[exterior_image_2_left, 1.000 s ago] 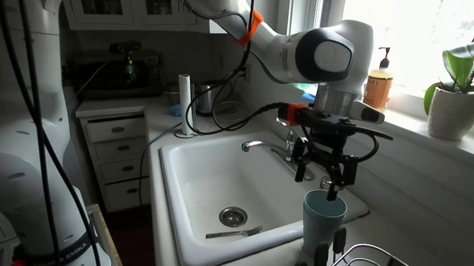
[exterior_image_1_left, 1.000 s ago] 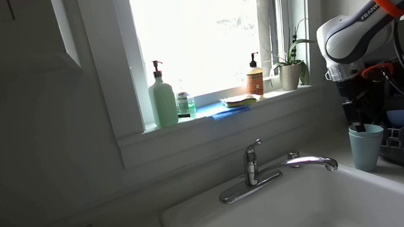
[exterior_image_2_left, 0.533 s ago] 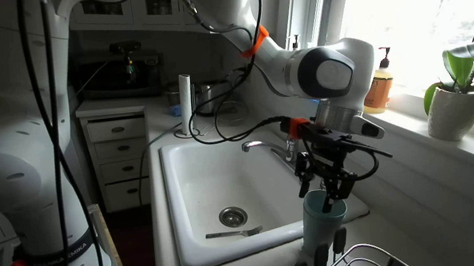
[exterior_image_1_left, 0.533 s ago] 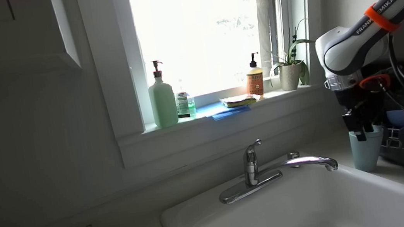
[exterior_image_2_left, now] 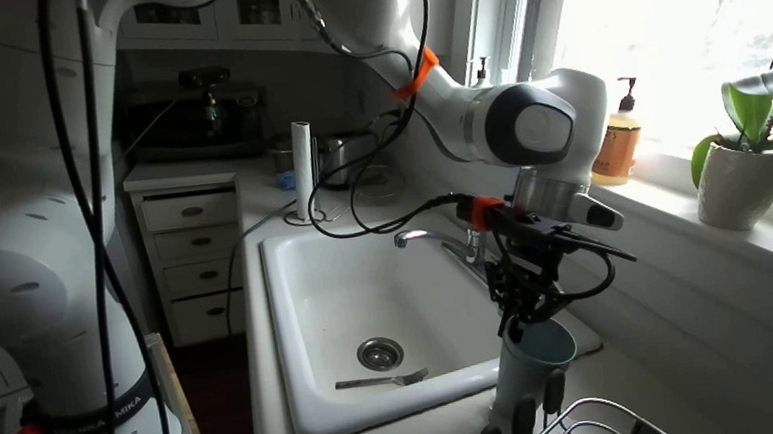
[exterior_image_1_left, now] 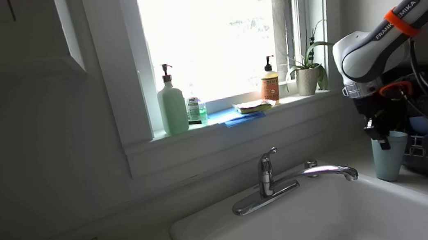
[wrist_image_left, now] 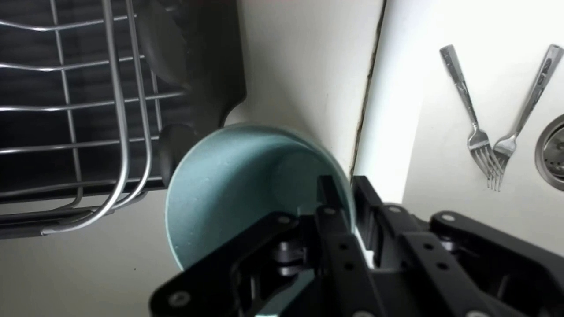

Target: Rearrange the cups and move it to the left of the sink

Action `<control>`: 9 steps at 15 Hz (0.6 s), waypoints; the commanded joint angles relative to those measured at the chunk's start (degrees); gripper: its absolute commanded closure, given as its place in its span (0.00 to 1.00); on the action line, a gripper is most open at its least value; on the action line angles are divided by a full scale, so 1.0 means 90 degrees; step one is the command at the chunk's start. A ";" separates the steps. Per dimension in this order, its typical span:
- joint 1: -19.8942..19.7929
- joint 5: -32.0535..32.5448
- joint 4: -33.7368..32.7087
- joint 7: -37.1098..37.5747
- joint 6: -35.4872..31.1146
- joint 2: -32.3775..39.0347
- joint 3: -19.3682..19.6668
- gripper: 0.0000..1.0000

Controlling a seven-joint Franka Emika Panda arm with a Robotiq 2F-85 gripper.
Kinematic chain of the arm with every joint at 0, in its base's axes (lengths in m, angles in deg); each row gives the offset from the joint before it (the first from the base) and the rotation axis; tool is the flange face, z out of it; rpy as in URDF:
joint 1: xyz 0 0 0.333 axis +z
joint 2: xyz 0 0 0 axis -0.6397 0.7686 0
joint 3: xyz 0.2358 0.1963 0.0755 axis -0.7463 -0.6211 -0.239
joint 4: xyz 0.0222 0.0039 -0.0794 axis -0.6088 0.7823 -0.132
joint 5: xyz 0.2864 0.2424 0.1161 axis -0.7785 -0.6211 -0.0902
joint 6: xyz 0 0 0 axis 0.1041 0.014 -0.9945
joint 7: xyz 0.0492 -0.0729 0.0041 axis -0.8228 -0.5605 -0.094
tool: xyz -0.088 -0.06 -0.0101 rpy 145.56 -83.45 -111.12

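Observation:
A pale teal cup [exterior_image_2_left: 521, 380] stands on the counter between the sink [exterior_image_2_left: 407, 402] and the drying rack, leaning slightly. Its open mouth fills the middle of the wrist view, where the cup [wrist_image_left: 246, 185] has my gripper [wrist_image_left: 342, 177] at its sink-side rim. One finger is inside the wall and the other outside, with only a narrow space between them. Whether both pads press on the wall cannot be made out. In an exterior view the gripper [exterior_image_1_left: 384, 145] partly covers the near side of the cup [exterior_image_1_left: 391, 162].
The drying rack [wrist_image_left: 123, 132] is close against the cup. A chrome faucet [exterior_image_1_left: 266, 179] reaches over the basin. Two forks, such as this fork [wrist_image_left: 461, 92], lie inside it. Pump bottles and a potted plant [exterior_image_2_left: 739, 184] line the windowsill; a paper towel holder [exterior_image_2_left: 305, 172] stands beyond the sink.
My gripper has come down to the cup, and its jaws have moved from wide apart to a narrow space around the rim. The cup has shifted and tipped a little.

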 commanded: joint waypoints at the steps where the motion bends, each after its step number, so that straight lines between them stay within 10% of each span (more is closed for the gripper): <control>1: -0.0043 -0.0053 -0.0071 -0.0032 -0.0007 0.0052 -0.0050 1.00; 9: 0.0298 0.0586 0.0224 0.0074 0.0627 -0.1057 -0.0111 0.98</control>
